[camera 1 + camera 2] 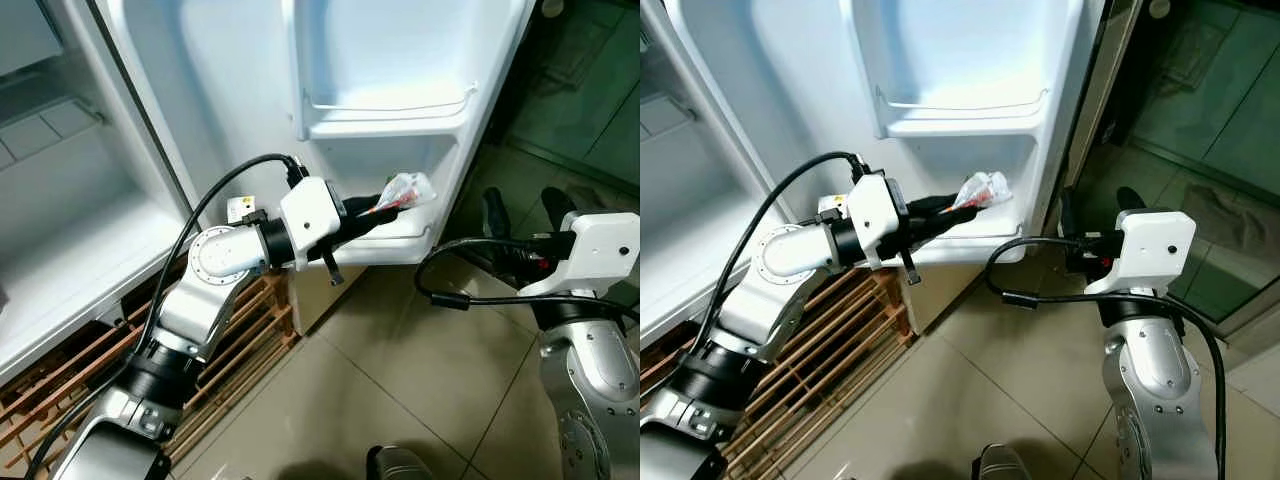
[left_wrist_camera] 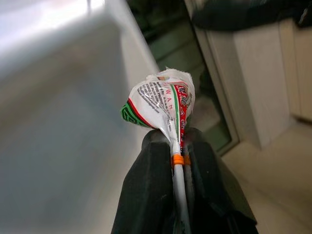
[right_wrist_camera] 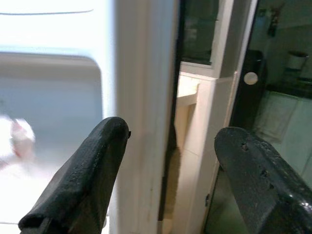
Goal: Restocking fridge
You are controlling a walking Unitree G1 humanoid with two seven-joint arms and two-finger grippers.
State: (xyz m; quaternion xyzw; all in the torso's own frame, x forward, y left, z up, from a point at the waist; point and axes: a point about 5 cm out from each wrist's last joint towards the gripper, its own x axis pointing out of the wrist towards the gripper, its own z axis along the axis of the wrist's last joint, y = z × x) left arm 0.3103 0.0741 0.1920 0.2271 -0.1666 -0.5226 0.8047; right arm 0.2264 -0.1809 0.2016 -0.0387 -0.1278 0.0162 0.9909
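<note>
Left gripper [image 1: 385, 207] clamped on packet [image 1: 408, 188], over the lower door shelf [image 1: 405, 243]; wrapper sticking out beyond fingertips. Right gripper [image 3: 170, 170] wide apart, holding nothing, beside the fridge door [image 3: 141, 97] edge. Packet print readable.

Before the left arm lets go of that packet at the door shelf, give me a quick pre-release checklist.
1. Left pincer shut on the small crinkled red, green and white plastic packet: ok.
2. Packet above the white lower fridge door shelf: ok.
3. Packet resting on the shelf floor: cannot tell.
4. White fridge door open: ok.
5. Right pincer open, beside the door edge, apart from the packet: ok.
</note>
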